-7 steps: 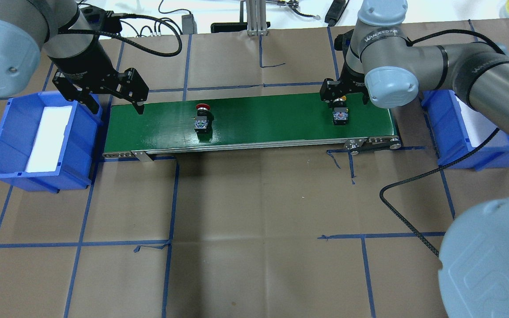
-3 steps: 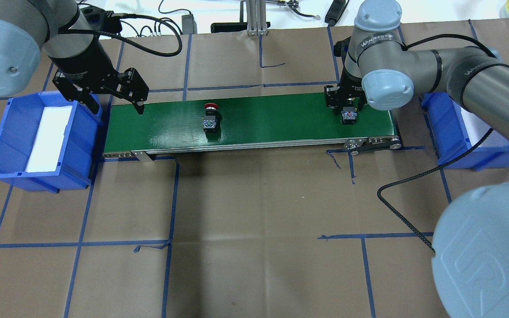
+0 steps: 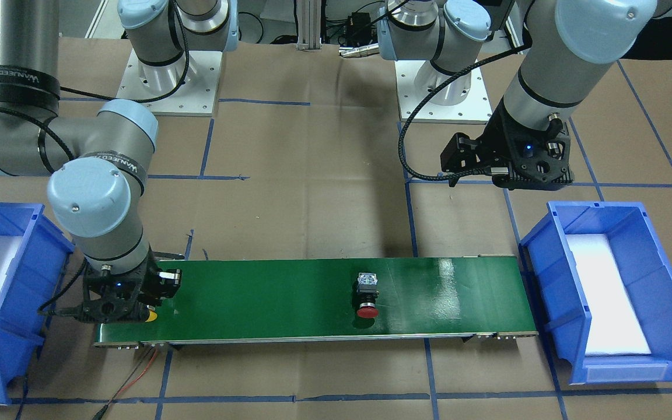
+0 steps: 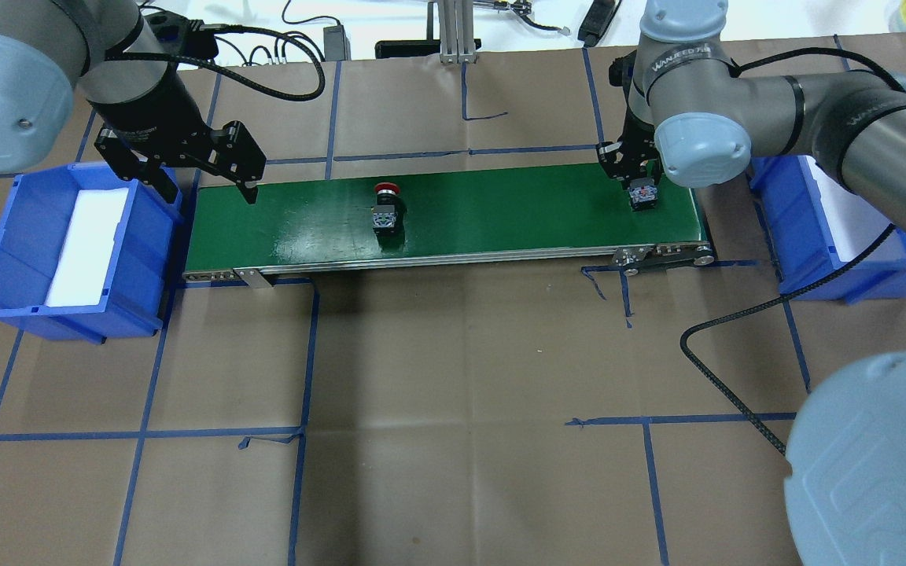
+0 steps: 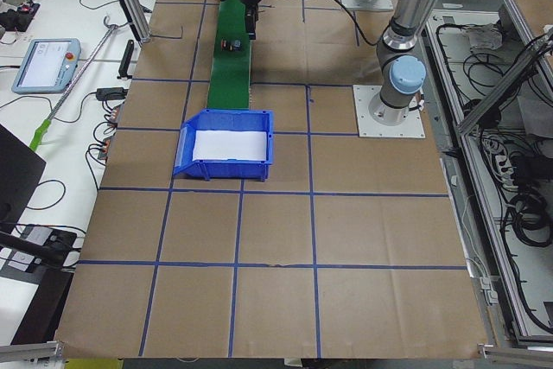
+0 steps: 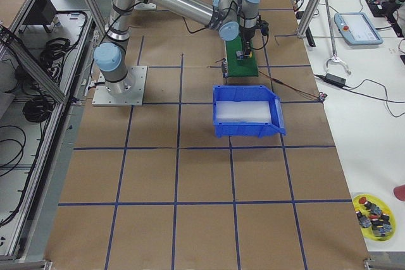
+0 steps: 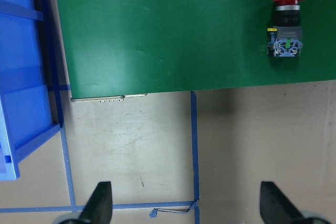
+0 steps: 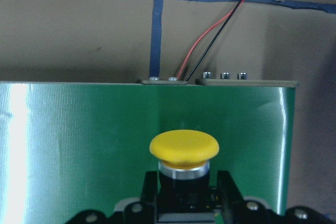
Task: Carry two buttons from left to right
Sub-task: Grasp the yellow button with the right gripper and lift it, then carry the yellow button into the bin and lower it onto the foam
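Observation:
The red-capped button lies on its side on the green conveyor belt, left of the middle; it also shows in the front view and the left wrist view. The yellow-capped button is at the belt's right end, between the fingers of my right gripper, which is shut on its black body. I cannot tell whether it is lifted off the belt. My left gripper is open and empty, above the belt's left end, beside the left blue bin.
A second blue bin with a white liner stands just past the belt's right end. A black cable loops over the brown table in front of it. Red and black wires run off the belt's end.
The red button has ridden the belt to the right. My right gripper has moved right with the yellow button and narrowed around it. The left arm has not moved.

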Motion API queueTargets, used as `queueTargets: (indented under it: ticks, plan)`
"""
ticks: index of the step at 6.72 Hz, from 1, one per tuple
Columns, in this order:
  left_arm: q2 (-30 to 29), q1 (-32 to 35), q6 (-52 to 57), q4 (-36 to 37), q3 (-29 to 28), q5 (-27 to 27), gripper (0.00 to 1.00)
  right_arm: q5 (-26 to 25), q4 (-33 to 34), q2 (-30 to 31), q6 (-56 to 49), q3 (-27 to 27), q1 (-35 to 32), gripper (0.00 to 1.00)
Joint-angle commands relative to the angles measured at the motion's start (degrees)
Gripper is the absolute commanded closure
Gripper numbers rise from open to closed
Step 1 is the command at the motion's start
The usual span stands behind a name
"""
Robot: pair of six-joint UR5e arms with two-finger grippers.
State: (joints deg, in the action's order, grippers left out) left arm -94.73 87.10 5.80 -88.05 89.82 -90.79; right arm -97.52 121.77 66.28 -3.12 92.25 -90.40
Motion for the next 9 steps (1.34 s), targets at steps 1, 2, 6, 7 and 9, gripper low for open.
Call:
queueTargets:
  ticks: [1,2,6,7,9]
  plan:
    - [-0.02,0.0,0.0,-0.02,0.0,0.0,0.0,-0.49,-0.39,6.28,-2.94,-1.01,4.49,0.97]
    - [-0.02,0.0,0.0,-0.02,0.0,0.0,0.0,-0.05,-3.79,9.8,-5.47,-1.8,8.62,0.97]
    - [-0.19,0.0,-0.09,0.07,-0.09,-0.08,0.0,0.3,-11.73,11.78,-25.84,-0.93,26.63,0.99]
    - [-0.11,0.0,0.0,0.07,-0.09,-0.09,0.0,4.05,-10.51,10.55,-29.37,1.07,30.07,0.99]
    - [-0.02,0.0,0.0,0.07,-0.09,-0.17,0.0,6.46,-2.81,7.56,-32.03,6.68,31.42,0.99]
